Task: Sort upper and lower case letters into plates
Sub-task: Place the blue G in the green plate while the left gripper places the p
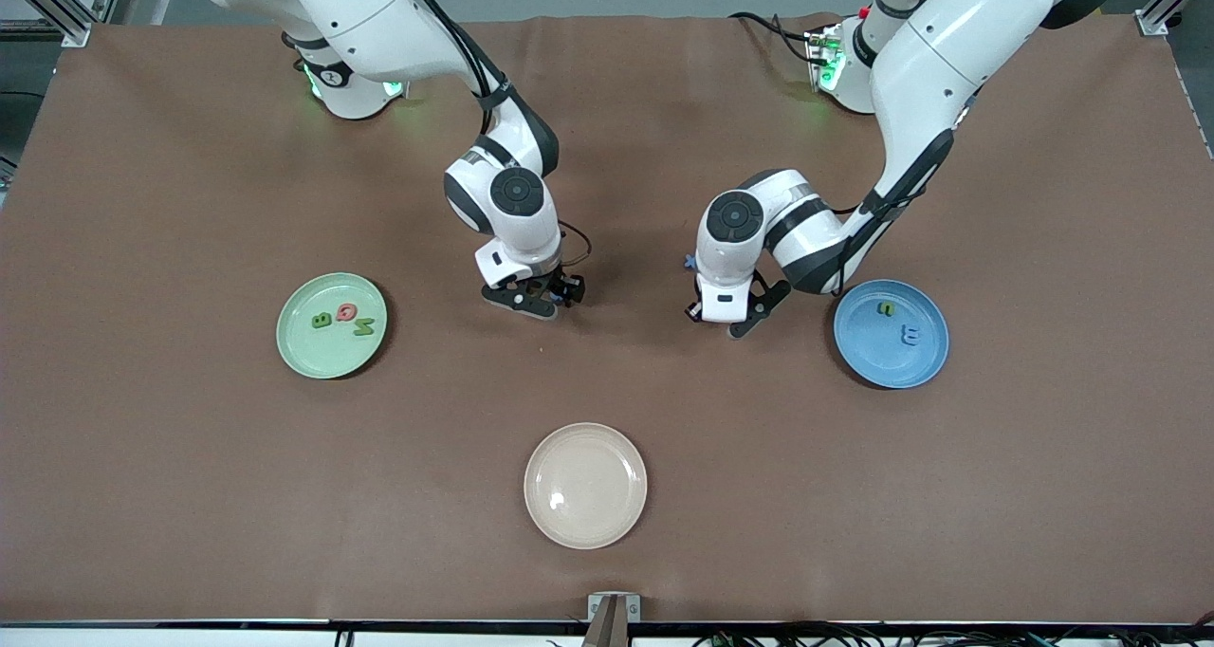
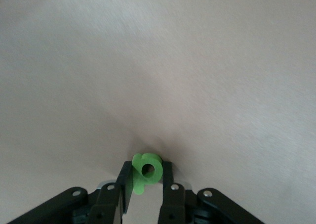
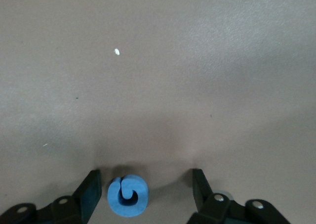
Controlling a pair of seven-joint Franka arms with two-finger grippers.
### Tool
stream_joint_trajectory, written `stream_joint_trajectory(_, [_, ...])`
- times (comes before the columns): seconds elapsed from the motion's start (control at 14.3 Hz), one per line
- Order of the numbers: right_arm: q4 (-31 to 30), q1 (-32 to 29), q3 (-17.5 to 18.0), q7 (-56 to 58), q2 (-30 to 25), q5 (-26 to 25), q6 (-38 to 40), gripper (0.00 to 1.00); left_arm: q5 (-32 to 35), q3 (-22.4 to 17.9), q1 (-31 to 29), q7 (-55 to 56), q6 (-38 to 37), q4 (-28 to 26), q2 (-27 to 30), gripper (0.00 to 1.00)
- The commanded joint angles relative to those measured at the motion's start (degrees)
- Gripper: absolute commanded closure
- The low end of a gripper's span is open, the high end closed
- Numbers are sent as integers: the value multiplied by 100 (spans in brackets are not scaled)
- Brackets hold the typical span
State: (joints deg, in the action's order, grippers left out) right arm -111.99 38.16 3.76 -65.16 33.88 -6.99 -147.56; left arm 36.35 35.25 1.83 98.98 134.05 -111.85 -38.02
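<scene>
Both grippers low at mid-surface — 1 clamps a letter, 1 straddles another.

The left gripper point(image 2: 146, 184) has its fingers closed on the green p point(image 2: 146, 170); the right gripper point(image 3: 143, 197) stands with fingers apart around the blue G point(image 3: 128, 196), which lies on the brown surface point(image 1: 607, 552); the light green plate point(image 1: 331, 325) carries 3 letters — green B point(image 1: 321, 321), red Q point(image 1: 347, 312), green N point(image 1: 364, 325); the blue plate point(image 1: 891, 333) carries 2; the cream plate point(image 1: 585, 485) sits nearest the front camera.

Three plates point(image 1: 331, 325), eight letters point(image 1: 347, 312), two arms point(image 1: 517, 196).
</scene>
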Motion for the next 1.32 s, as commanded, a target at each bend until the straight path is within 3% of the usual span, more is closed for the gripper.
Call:
stream_joint_trajectory(0.0, [72, 131, -59, -243, 31, -153, 17, 25, 48, -1, -68, -579, -606, -56, 496, 100])
stream_joint_trajectory(0.28, [63, 192, -59, -313, 31, -153, 17, 48, -31, 288, -532, -1721, -968, -135, 848, 100])
stream_joint_trajectory(0.56, [63, 105, -59, -304, 22, -153, 70, 96, -31, 1640, -2375, -3354, -1241, -433, 910, 100])
stream_joint_trajectory(0.77, [28, -289, -68, 194, -135, -153, 175, 100, -22, 2424, -3643, -4570, -1241, -671, 902, 100])
stream_joint_trajectory(1.25, [-814, -2248, -24, 3541, -1374, -109, 931, 100, 161, 2443, -4260, -6170, -864, -803, 840, 100])
